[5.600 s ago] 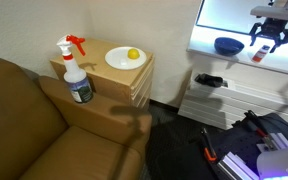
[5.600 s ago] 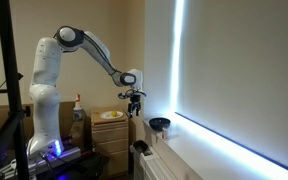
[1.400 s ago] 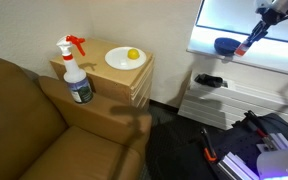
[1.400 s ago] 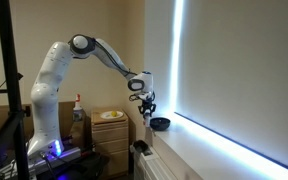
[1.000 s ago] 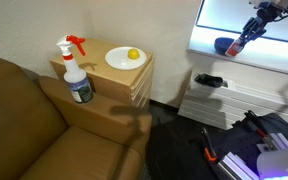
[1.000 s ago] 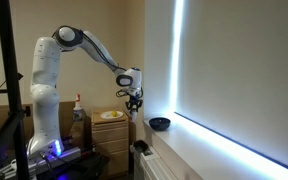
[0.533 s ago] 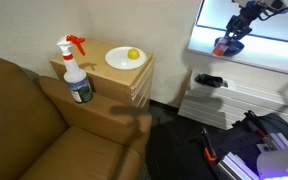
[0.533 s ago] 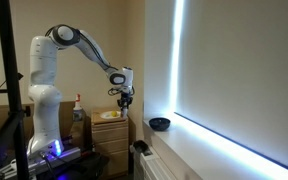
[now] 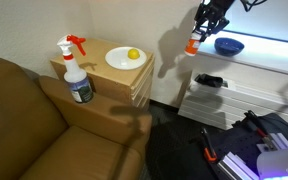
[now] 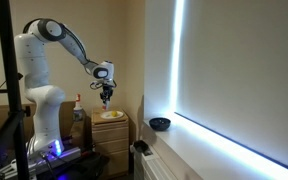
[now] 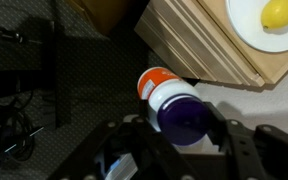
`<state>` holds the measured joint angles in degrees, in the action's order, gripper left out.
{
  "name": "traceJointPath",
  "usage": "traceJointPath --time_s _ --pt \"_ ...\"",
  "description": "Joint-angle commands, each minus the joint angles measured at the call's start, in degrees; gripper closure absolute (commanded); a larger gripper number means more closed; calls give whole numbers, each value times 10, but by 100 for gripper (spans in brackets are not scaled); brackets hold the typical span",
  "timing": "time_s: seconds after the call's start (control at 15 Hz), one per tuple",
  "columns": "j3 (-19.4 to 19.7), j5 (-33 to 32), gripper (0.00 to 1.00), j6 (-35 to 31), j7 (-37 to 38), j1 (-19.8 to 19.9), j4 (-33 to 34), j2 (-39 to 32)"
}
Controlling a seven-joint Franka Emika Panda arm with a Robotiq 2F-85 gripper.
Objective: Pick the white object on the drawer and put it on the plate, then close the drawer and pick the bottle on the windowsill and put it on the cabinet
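Note:
My gripper (image 9: pixel 197 36) is shut on the bottle (image 9: pixel 192 46), a small one with a purple cap and a white and orange body. It hangs in the air between the windowsill (image 9: pixel 269 55) and the cabinet (image 9: pixel 99 88). In the wrist view the bottle (image 11: pixel 176 108) sits between the fingers (image 11: pixel 224 128), purple cap pointing toward the camera, just off the cabinet's (image 11: pixel 209 50) front corner. The plate (image 9: pixel 118 62) lies on the cabinet top. The drawer (image 9: pixel 140 86) fronts look flush. I cannot make out the white object. In an exterior view the gripper (image 10: pixel 105 97) hovers above the plate (image 10: pixel 111 116).
A lemon (image 9: pixel 133 54) lies on the plate. A clear spray bottle (image 9: pixel 76 72) with a red trigger stands on the sofa's armrest. A dark blue bowl (image 9: pixel 228 45) rests on the windowsill. A brown sofa (image 9: pixel 29 125) adjoins the cabinet. Cables and gear (image 9: pixel 244 150) cover the floor.
The arm has carried the bottle away from the windowsill and the blue bowl toward the cabinet, and it now hangs close to the plate. The jaws have closed on it.

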<state>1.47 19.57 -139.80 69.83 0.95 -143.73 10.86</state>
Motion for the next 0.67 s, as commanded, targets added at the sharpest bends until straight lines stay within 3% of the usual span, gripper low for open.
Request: traceJointPath --time_s 0.0,0.27,0.47,0.6 --pt "-6 1 70 2 -2 8 -3 5" --pt "-78 -10 70 -29 5 -51 7 -29" --pt "-144 -82 70 -56 58 -91 38 -80" --pt "-169 -185 70 -74 113 -102 64 -117"
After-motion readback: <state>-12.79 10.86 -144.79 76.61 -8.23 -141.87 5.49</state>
